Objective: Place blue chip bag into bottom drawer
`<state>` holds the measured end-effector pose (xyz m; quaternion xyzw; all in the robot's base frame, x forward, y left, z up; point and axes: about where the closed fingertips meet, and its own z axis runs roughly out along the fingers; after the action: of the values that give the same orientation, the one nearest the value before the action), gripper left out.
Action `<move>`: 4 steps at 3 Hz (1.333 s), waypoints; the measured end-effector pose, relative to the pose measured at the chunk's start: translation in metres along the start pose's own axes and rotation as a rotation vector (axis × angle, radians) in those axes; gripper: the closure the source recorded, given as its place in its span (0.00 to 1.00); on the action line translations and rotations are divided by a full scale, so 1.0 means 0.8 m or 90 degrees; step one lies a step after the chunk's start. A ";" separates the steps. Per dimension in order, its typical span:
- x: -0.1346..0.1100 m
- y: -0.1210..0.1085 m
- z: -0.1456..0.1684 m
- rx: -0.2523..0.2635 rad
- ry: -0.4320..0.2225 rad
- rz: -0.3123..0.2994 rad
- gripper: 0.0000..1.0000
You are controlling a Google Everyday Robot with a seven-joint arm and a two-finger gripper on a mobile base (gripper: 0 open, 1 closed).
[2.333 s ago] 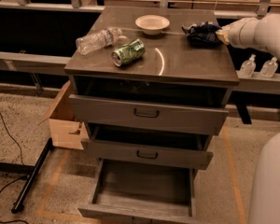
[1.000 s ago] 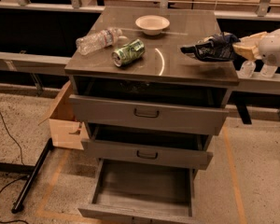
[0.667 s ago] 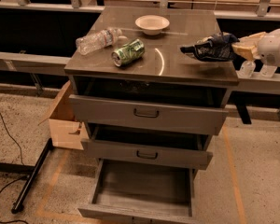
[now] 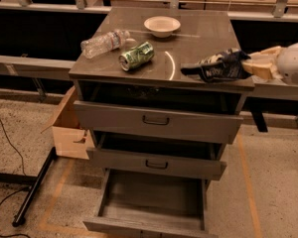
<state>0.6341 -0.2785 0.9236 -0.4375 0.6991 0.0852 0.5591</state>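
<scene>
The blue chip bag (image 4: pixel 216 68), dark navy with white lettering, is held in the air over the cabinet top's front right corner. My gripper (image 4: pixel 252 66) comes in from the right and is shut on the bag's right end with its cream fingers (image 4: pixel 260 63). The bottom drawer (image 4: pixel 154 198) is pulled far out below, and its grey wood-grain floor is bare.
On the cabinet top (image 4: pixel 188 38) lie a green soda can (image 4: pixel 136 55) and a clear plastic bottle (image 4: pixel 105 42), with a white bowl (image 4: pixel 162 26) behind. The two upper drawers (image 4: pixel 156 124) stand slightly open. A cardboard box (image 4: pixel 69 128) and a black stand base (image 4: pixel 32 192) are on the floor at left.
The gripper has lifted the bag off the back right of the cabinet top and carried it forward to the front right corner. Over the last second it has kept moving.
</scene>
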 end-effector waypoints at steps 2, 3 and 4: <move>0.014 0.135 -0.061 -0.139 -0.034 0.006 1.00; 0.038 0.176 -0.102 -0.164 -0.026 -0.040 1.00; 0.038 0.176 -0.102 -0.165 -0.026 -0.040 1.00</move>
<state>0.4769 -0.2589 0.8748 -0.5255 0.6567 0.1663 0.5147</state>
